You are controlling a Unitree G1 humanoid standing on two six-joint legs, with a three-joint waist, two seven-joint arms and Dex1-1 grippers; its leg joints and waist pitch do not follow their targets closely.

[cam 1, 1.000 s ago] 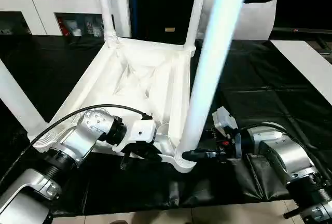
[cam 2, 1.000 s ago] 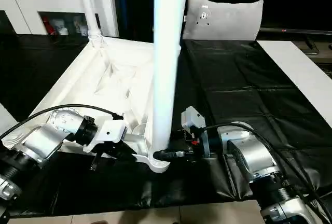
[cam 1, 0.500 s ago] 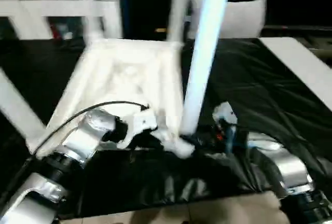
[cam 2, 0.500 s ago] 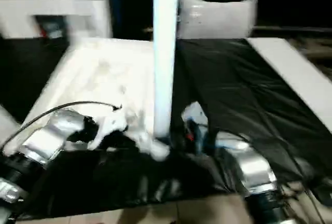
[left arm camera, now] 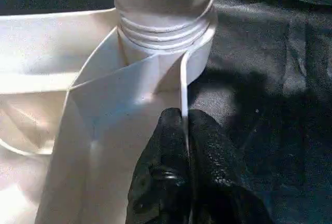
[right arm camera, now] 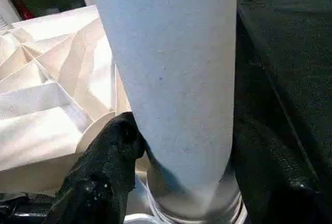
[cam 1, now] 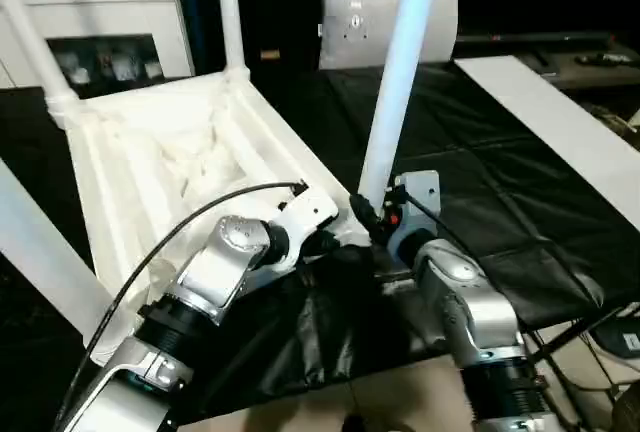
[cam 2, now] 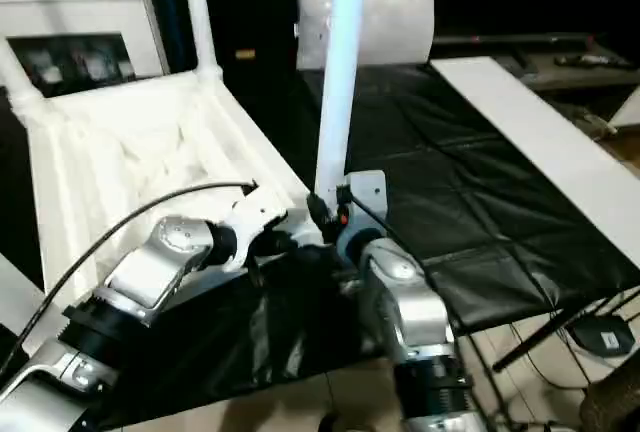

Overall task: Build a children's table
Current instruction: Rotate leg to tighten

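With your left gripper (left arm camera: 185, 146) clenched on the rim of the upturned white plastic ribbed tabletop (cam 1: 160, 152), keep your right gripper (right arm camera: 179, 146) around the near-right white tapered tube leg (cam 1: 400, 72), twisting it squarely into its round socket (left arm camera: 166, 27).

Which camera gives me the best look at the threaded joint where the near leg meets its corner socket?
The left wrist view: the thread rings of the near leg sit above the corner socket, beside the left gripper. The right wrist view shows mostly leg tube; the eye views hide the joint behind the wrists.
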